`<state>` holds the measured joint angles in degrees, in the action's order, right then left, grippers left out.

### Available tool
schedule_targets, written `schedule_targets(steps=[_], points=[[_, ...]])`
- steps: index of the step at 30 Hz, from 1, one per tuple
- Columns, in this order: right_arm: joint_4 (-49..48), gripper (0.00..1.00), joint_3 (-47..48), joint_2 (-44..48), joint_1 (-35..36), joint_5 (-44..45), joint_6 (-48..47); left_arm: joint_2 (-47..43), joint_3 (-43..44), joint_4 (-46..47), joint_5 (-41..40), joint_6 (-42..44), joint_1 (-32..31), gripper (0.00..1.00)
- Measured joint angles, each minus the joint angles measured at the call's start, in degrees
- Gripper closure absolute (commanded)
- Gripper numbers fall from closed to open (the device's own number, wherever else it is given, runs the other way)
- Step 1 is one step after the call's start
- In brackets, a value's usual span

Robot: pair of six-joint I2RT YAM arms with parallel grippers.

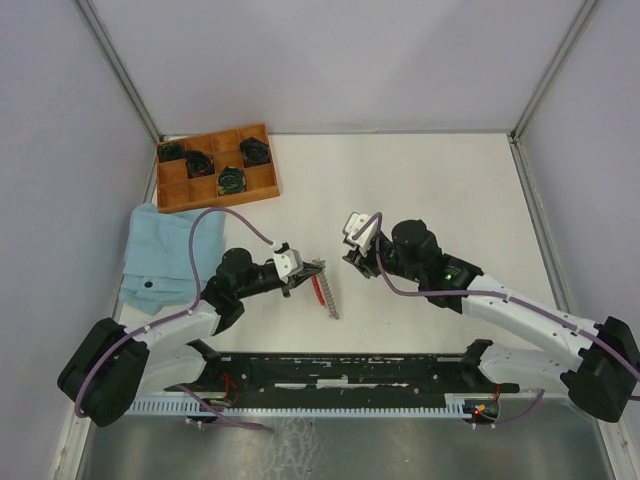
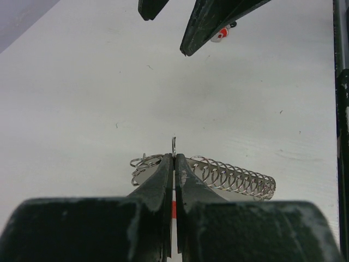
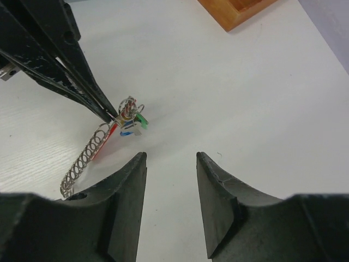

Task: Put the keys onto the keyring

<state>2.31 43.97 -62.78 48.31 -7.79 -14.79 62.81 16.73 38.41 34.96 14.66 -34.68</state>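
My left gripper (image 1: 312, 270) is shut on the keyring (image 2: 174, 145), gripping the small metal ring edge-on well above the table. The red strap (image 3: 107, 140) and the silver chain (image 2: 234, 174) trail from it towards the near edge; both show in the top view (image 1: 328, 298). Keys with a green head (image 3: 143, 121) and a blue head (image 3: 126, 132) bunch at the ring by the left fingertips (image 3: 109, 111). My right gripper (image 3: 170, 155) is open and empty, a short way right of the keyring (image 1: 350, 258), facing it.
A wooden compartment tray (image 1: 262, 187) with several dark round coils (image 1: 232, 181) stands at the back left. A light blue cloth (image 1: 158, 255) lies behind the left arm. A black rail (image 1: 350, 368) runs along the near edge.
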Motion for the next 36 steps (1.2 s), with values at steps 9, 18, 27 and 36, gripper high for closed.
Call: schedule_targets(steps=[9, 18, 27, 36], points=[[3.3, 0.52, -0.1, 0.0, 0.0, 5.8, 5.6, 0.7, -2.1, 6.2, 0.2, -0.6, 0.0, 0.97], [-3.7, 0.54, -1.3, -5.0, 1.6, 11.8, 11.8, 5.3, -2.1, 13.6, -0.4, -8.7, 0.0, 0.97], [-9.8, 0.54, -2.1, -9.8, 6.2, 21.1, 13.5, 7.7, -2.0, 17.8, -3.1, -15.9, -0.2, 0.97], [-12.6, 0.54, -2.1, -12.1, 9.3, 24.3, 13.7, 8.1, -2.0, 18.3, -6.5, -18.8, -1.1, 0.97]])
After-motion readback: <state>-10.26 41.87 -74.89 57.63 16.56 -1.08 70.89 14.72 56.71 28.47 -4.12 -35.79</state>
